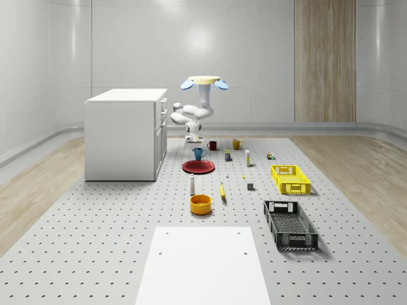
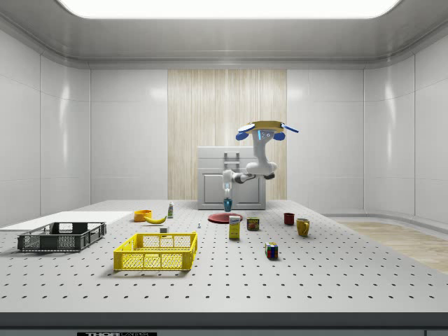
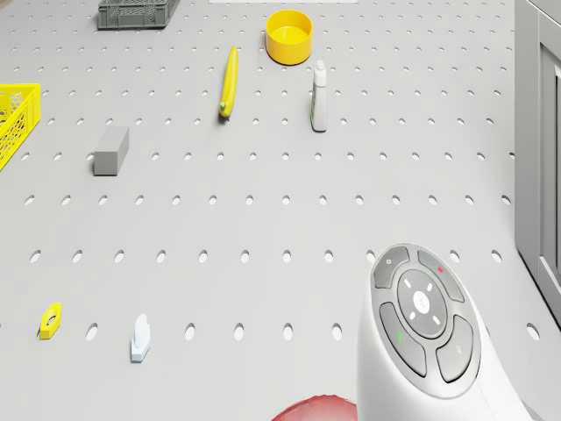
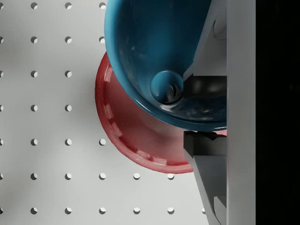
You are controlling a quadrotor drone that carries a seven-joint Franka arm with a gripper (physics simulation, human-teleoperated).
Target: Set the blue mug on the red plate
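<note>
The mug (image 4: pixel 159 56) is glossy blue, seen from above with its rim pinched between the fingers (image 4: pixel 206 145) of the gripper (image 4: pixel 202 110), clamped on its wall. It hangs above the red plate (image 4: pixel 136 136), whose far side it hides. The drone (image 1: pixel 204 81) hovers beside the cabinet (image 1: pixel 124 133), above the table (image 1: pixel 95 241).

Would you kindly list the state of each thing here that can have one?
blue mug: held upright above the red plate, not on it.
gripper: shut on the mug's rim.
drone: hovering beside the cabinet.
cabinet drawers: closed.
black crate: empty.
yellow crate: empty.
</note>
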